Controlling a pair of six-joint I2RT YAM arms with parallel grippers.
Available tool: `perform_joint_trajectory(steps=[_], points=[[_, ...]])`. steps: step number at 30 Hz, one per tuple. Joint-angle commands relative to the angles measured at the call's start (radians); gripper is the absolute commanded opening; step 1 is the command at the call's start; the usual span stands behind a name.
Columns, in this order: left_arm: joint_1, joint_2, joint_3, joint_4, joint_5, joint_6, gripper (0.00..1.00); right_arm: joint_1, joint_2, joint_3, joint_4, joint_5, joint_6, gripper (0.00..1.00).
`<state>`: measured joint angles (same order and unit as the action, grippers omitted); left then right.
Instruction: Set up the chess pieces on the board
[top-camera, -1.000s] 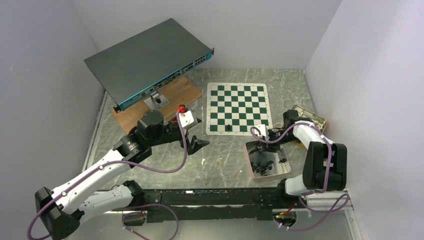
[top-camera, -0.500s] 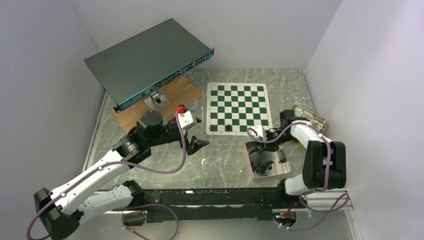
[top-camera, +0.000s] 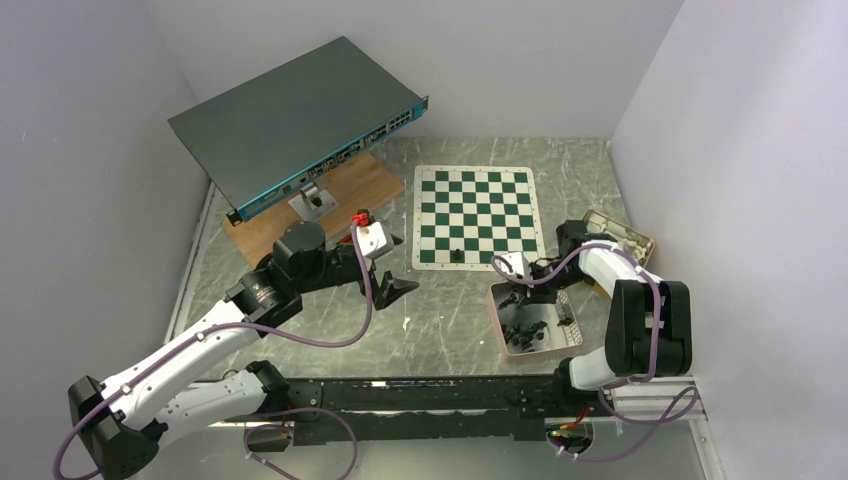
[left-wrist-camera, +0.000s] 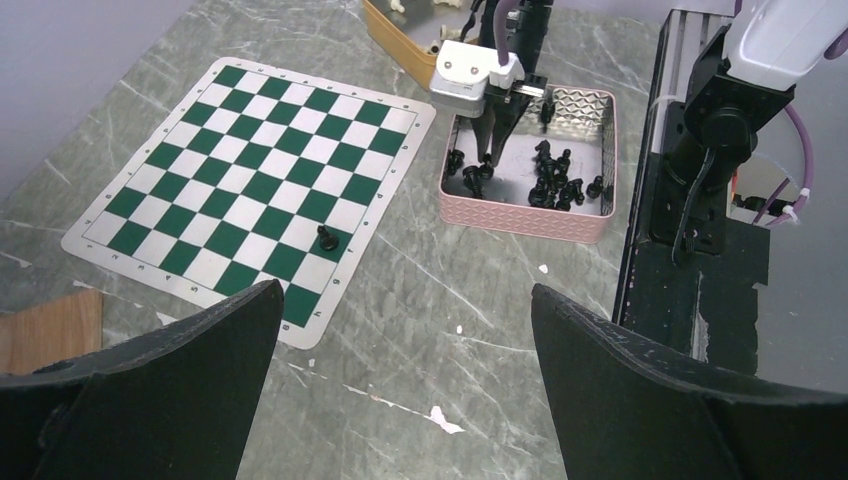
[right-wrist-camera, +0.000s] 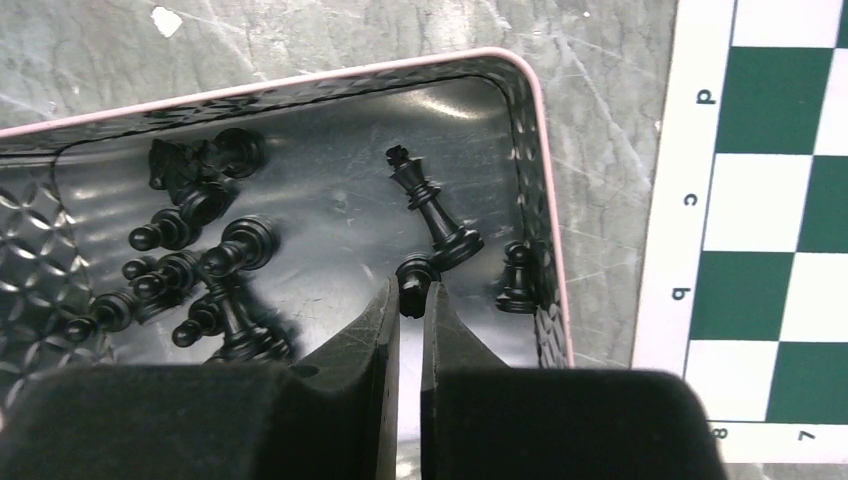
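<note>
We're down in the pink-rimmed tray (right-wrist-camera: 545, 150) with the right gripper (right-wrist-camera: 410, 290), and its fingers are pinched tight on a small black piece (right-wrist-camera: 411, 270) by the tray's board-side wall. A cross-topped piece (right-wrist-camera: 432, 212) lies tilted just beside it. Most of the other chess pieces (right-wrist-camera: 200, 280) huddle at the opposite end. The board (right-wrist-camera: 770, 200) sits just next to the tray (we can read d, c, b and 8, 7 on its white border), with one lone piece (top-camera: 457, 254) standing close to its near edge. The left gripper (top-camera: 400, 265) hangs spread wide, holding nothing, over the table (top-camera: 440, 320).
</note>
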<state>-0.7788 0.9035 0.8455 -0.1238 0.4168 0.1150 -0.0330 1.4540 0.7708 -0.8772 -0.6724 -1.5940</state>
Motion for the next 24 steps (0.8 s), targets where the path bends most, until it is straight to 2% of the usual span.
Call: perform_joint_trajectory(steps=[1,7,14,20,24], points=[[-0.004,-0.012,0.02,0.021,-0.02,0.02,1.0,-0.006,-0.047,0.032,-0.081,-0.014,0.035,0.0],[-0.004,-0.016,0.017,0.024,-0.019,0.019,1.0,-0.017,-0.175,0.045,-0.171,-0.006,0.084,0.0],[-0.007,-0.019,0.021,0.018,-0.031,0.021,1.0,-0.013,-0.22,0.212,-0.202,-0.046,0.364,0.0],[-0.007,-0.011,0.021,0.012,-0.057,0.03,1.0,0.078,-0.141,0.354,-0.038,-0.055,0.695,0.0],[-0.007,-0.01,0.027,0.004,-0.06,0.036,1.0,0.207,-0.053,0.402,0.089,0.07,0.889,0.0]])
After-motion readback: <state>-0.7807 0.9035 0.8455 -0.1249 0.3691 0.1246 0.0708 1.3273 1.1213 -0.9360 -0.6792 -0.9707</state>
